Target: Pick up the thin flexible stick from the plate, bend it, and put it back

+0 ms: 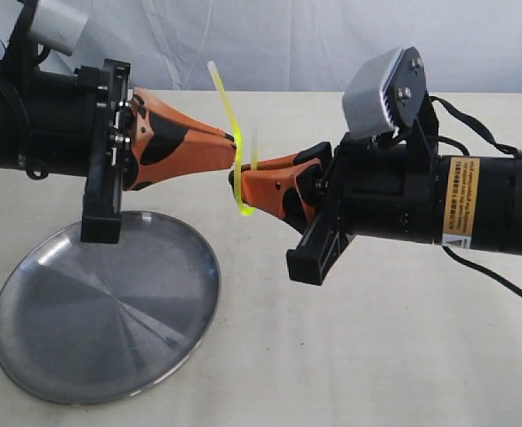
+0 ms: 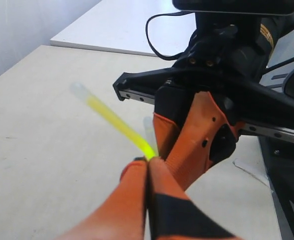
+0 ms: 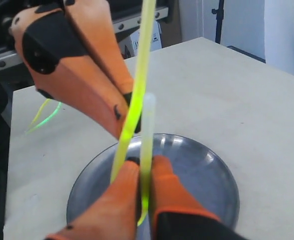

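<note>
The thin flexible stick is a yellow-green strand held in the air above the table, folded into a tight loop whose bend hangs below the fingertips. My left gripper is shut on it from the left; one whitish end sticks up and away. My right gripper is shut on the other leg, fingertips almost touching the left ones. The shiny silver plate lies on the table below and left of both grippers, with nothing on it; it shows under the right fingers too.
The pale table stretches to the right of the plate. A white backdrop closes the rear. Both black arm bodies are held high over the table on either side.
</note>
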### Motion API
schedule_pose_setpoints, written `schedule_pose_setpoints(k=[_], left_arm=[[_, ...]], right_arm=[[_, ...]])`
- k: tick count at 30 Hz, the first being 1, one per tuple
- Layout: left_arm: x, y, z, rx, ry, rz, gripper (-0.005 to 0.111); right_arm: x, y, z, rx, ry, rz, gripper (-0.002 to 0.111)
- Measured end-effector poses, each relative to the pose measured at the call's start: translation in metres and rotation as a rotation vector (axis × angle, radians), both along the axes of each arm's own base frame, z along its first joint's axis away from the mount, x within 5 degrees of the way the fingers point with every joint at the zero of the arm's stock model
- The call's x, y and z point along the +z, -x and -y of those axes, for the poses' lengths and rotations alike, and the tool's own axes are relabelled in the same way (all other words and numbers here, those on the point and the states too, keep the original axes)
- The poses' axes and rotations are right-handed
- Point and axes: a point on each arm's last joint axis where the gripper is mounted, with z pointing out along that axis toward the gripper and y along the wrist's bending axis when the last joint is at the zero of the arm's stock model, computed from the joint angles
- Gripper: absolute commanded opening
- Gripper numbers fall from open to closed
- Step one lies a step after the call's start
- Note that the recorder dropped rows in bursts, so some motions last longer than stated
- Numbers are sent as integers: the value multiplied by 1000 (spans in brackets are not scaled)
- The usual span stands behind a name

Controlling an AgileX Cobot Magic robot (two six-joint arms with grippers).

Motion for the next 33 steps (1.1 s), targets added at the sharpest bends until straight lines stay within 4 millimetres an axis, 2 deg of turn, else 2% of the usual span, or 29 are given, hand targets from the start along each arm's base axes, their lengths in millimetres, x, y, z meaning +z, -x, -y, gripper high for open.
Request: schedule_pose_setpoints(k=[11,23,29,33], left_arm=[[3,-4,1,46,50,-51,0],[-8,-14,3,75,44,-102,0],[-12,-16,1,115,4,-127,0],[-15,-12,-1,140,-40,-260,1]], right_arm=[[0,4,-2,50,-5,12,-1],[0,7,-4,78,1,21,-1],[-7,-2,2,-40,71,-12,-1],[-11,-12,10,-191,106,-45,-1]])
